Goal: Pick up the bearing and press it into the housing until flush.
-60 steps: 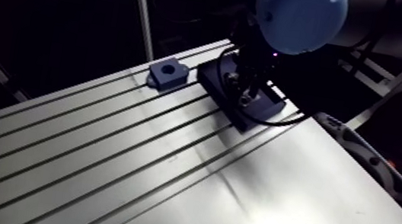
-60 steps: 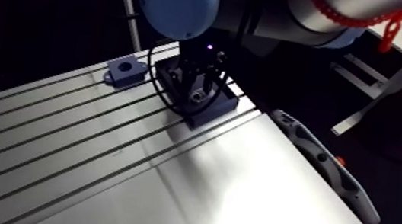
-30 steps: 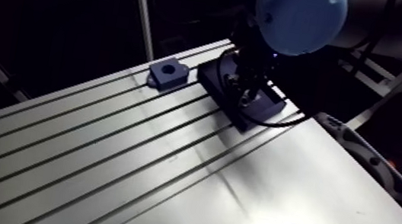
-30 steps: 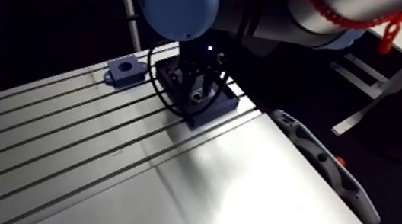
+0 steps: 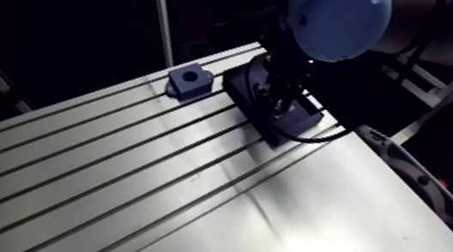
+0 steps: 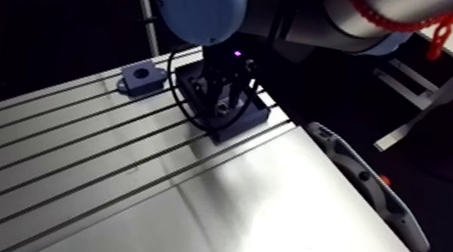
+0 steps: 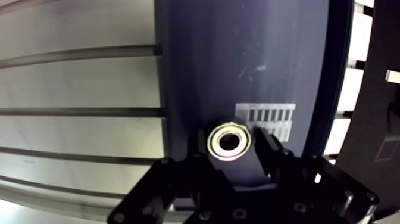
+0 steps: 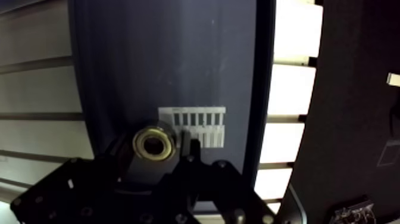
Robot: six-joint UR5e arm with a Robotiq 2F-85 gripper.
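**Pincer** (image 7: 231,149): hanging low over the tray (image 7: 238,53). Its two fingers (image 7: 266,150) are standing one bearing's width apart and pressing on the ring's opposite sides. It is clamped on the bearing, as far as the wrist view shows.

**Bearing** (image 7: 228,142): a bright metal ring sitting between the fingers, bore facing up. It is inside the tray, just beside the tray's pale barred label (image 7: 266,113). The pictures are not showing whether it is resting on the tray floor or hanging clear of it.

**Tray**: a dark, shallow box lying on the slotted bench (image 5: 186,182).

**Housing** (image 5: 189,82): a dark-blue block lying on the bench near the tray but apart from it. Its round bore is showing empty.

**Change noted:** against the earlier arm views, the tray and the housing are keeping their places. The wrist above the tray is also sitting as before, and it seems no higher.

**Reading:** the grasp is probably finishing and the lift about to begin. The carry to the housing and the pressing are not yet done.

**Next move:**
- Rise straight out of the tray.
- Travel to the housing.
- Centre the ring over the bore before pushing down.

**Risk:** a ring held only by its rim could be tilting or slipping, and then jamming at the bore's mouth.
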